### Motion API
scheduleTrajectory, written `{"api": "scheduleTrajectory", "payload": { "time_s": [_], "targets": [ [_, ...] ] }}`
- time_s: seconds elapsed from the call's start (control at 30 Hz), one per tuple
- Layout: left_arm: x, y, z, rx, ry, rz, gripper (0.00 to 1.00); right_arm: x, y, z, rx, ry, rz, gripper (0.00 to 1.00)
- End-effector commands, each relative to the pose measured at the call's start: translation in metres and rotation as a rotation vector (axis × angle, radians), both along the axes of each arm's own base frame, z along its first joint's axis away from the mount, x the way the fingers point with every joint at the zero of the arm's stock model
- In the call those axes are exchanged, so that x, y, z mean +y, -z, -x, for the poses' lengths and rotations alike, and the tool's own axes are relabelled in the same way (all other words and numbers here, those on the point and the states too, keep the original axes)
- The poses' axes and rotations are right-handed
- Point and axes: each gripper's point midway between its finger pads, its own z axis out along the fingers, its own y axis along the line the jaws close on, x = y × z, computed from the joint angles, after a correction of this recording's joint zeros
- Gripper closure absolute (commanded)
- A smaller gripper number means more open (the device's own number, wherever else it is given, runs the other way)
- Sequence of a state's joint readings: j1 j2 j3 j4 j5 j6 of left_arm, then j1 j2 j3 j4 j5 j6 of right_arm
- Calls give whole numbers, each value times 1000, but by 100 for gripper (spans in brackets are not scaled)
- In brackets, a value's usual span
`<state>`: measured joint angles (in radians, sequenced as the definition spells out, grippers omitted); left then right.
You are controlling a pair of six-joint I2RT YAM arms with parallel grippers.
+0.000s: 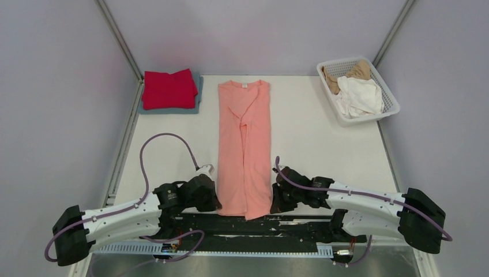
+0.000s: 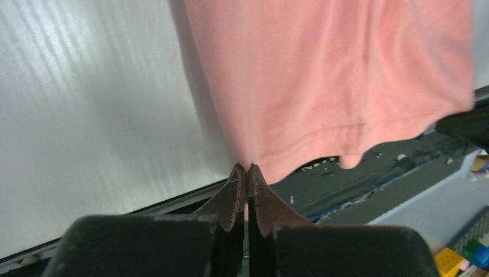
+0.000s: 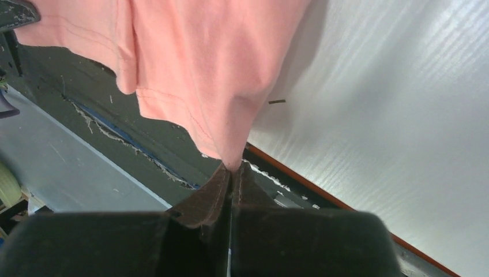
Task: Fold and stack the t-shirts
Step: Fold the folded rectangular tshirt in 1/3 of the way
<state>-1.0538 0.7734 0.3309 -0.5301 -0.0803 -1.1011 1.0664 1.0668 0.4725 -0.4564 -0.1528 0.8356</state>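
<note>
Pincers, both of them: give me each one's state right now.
Left pincer: shut on a hem corner of the salmon-pink t-shirt.
Right pincer: shut on that shirt's other hem corner.

The laid-out t-shirt (image 1: 245, 150) lies lengthwise along the middle of the worktop (image 1: 311, 144), collar at the far end and hem at the near edge, which it appears to overhang slightly. The left gripper (image 2: 247, 168) is clamped on the hem's left corner and the right gripper (image 3: 232, 166) on its right corner. At the far left corner, the upper folded t-shirt (image 1: 169, 88) lies on the lower folded t-shirt (image 1: 199, 95). At the far right corner, the basket (image 1: 346, 59) holds the front loose t-shirt (image 1: 360, 95) and, behind it, the rear loose t-shirt (image 1: 349, 72).
</note>
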Motion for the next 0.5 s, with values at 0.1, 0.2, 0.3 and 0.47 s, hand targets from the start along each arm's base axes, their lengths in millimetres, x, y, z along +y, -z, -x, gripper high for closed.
{"api": "scheduleTrajectory", "payload": {
  "time_s": [0.1,0.2,0.3,0.47],
  "targets": [
    [-25,-61,-38,-203,-7,111,100,29,-44,-50,-173,4,-84,100],
    [-20,-72,-66,-264,-80,82,100,27,-57,-82,-222,66,-96,100],
    [-28,-90,-97,-319,-143,128,100,26,-74,-119,-326,114,-85,100],
    [-20,-108,-157,-369,-250,96,100,24,-92,-186,-405,192,-72,100]
  ]
}}
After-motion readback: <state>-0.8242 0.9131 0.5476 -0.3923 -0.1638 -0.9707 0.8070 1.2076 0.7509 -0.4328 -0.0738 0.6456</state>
